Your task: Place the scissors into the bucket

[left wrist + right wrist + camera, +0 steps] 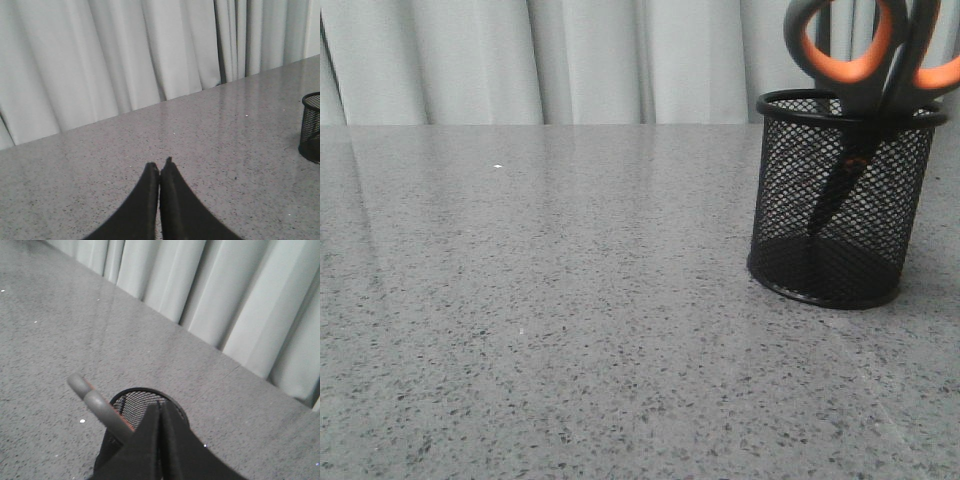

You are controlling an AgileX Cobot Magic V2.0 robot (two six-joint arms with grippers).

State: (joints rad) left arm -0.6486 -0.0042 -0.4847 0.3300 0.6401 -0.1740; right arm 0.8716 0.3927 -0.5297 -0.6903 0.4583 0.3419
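Note:
The bucket (840, 215), a black wire-mesh cup, stands on the right of the table. The scissors (865, 55) stand in it, blades down. Their dark handles with orange lining rise above the rim and lean right. The right wrist view shows my right gripper (161, 407) shut and empty, just above the bucket (131, 396). The scissors' handles (97, 405) poke up beside its fingers, apart from them. My left gripper (160, 166) is shut with nothing in it, low over bare table, and the bucket (311, 127) shows far off at that view's edge. Neither gripper appears in the front view.
The grey speckled tabletop (540, 300) stretches left of the bucket. Pale curtains (570, 60) hang behind the table's far edge.

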